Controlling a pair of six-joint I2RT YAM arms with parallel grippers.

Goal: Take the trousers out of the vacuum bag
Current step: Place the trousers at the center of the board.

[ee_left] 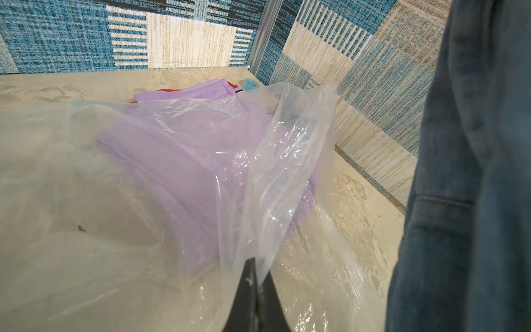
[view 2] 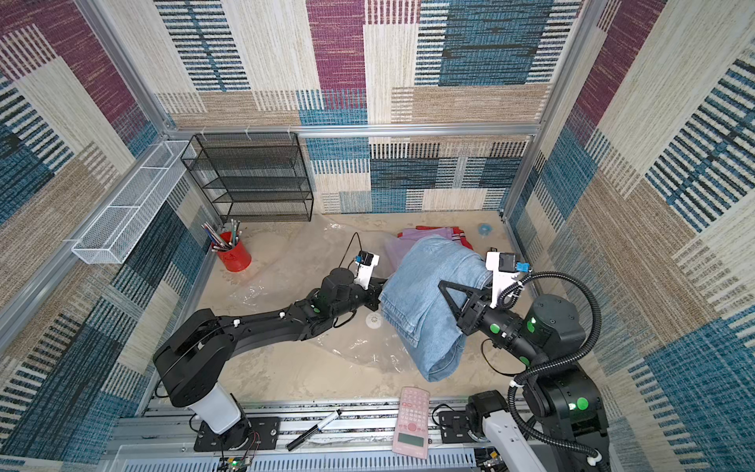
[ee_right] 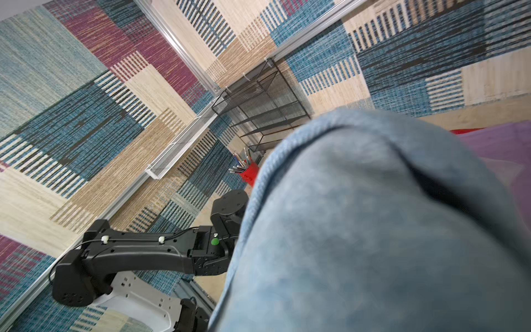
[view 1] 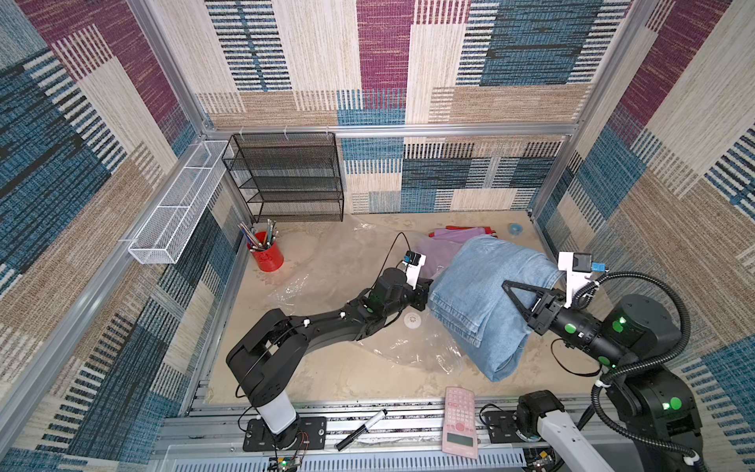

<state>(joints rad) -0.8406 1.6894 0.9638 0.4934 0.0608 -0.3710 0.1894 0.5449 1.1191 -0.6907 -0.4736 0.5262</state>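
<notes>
Hanging clear of the vacuum bag [ee_left: 287, 161], the denim trousers [view 1: 482, 294] drape over the right tool [view 1: 508, 286], which grips them at the counter's [view 1: 327, 367] three o'clock, forearm raised. The lilac trousers [ee_left: 184, 95] at one o'clock lie partly under the film, seemingly left to free; the red trousers [view 2: 466, 243] peek out beneath. The left arm stretches low, left tool [ee_left: 255, 267] pinching the bag's flap.

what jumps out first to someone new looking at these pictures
The light-blue denim trousers fill the right side of the table, a big bundle gripped and held up by the right pincer. Beside them the left pincer pinches a fold of the clear vacuum bag, with lilac trousers showing through the plastic.
</notes>
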